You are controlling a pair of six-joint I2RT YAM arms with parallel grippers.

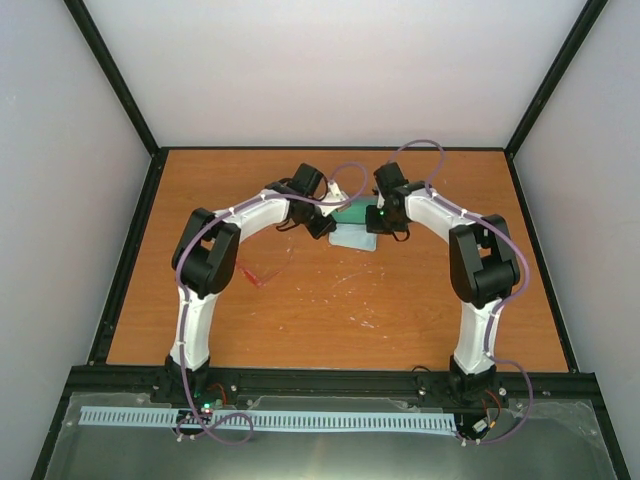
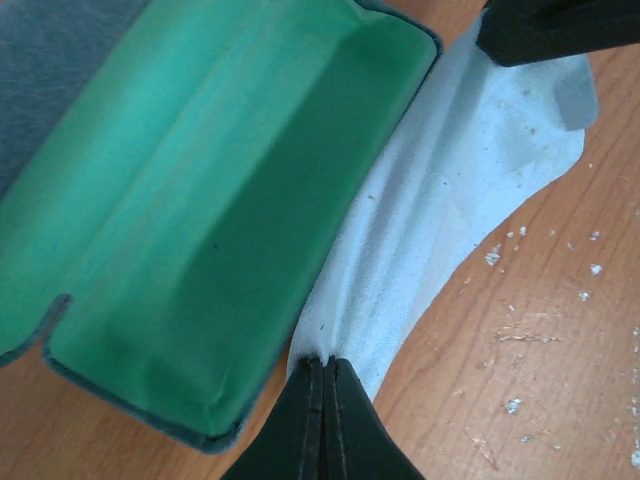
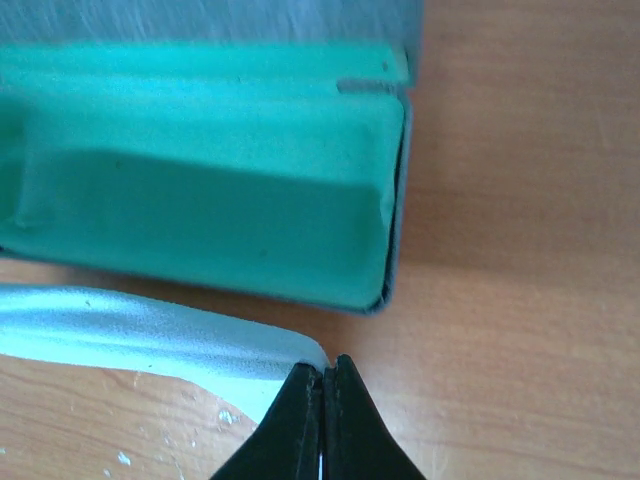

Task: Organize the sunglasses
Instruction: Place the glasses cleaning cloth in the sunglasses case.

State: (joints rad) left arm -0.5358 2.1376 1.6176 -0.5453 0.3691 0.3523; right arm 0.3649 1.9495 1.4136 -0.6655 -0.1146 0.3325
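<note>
The sunglasses [image 1: 256,276] are a thin red, see-through pair lying on the wood beside my left arm's elbow. They show in neither wrist view. The grey-blue case [image 1: 352,213] lies open at mid-table, its green lining up [image 2: 200,200] [image 3: 200,180]. The pale blue cloth [image 1: 352,240] lies along the case's near side. My left gripper [image 2: 328,362] is shut on one edge of the cloth [image 2: 470,170]. My right gripper [image 3: 324,368] is shut on the opposite corner of the cloth [image 3: 130,335]. In the top view both grippers, left [image 1: 322,226] and right [image 1: 378,222], meet at the case.
The wooden table [image 1: 330,320] is ringed by a black frame, with white walls on three sides. White scuff marks dot the wood near the cloth [image 2: 520,340]. The right gripper's fingers [image 2: 560,25] show at the top edge of the left wrist view.
</note>
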